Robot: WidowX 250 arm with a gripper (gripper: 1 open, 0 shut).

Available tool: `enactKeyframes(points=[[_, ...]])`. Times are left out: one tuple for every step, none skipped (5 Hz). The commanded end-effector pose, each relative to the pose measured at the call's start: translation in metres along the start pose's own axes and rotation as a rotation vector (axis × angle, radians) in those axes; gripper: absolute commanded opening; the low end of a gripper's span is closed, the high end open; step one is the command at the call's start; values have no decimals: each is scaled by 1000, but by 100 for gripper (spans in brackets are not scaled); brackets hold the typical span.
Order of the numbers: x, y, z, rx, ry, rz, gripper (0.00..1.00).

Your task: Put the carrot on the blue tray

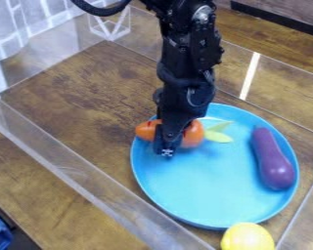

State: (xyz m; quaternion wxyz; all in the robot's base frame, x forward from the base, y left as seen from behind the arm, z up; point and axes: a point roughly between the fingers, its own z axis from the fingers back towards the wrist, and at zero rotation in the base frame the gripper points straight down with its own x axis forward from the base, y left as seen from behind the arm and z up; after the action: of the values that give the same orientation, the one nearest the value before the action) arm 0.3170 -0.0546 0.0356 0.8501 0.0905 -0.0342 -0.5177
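Wooden table (81, 98); claw (171, 146) clamping carrot (152, 130).

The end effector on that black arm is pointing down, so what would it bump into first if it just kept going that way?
Probably the blue tray: the end effector, shut, points steeply down right at it, at its far-left rim. The tray's surface lies just beneath. Depth is hard to judge from this one view.

Carrot (152, 130) — on tray's (199, 195) left rim
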Motion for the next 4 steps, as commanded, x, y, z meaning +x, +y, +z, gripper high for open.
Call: enactKeyframes(points=[[8, 7, 24, 44, -24, -23, 0], [11, 4, 32, 43, -9, -49, 0], [13, 3, 39, 45, 12, -77, 0], [16, 1, 46, 45, 28, -104, 0]])
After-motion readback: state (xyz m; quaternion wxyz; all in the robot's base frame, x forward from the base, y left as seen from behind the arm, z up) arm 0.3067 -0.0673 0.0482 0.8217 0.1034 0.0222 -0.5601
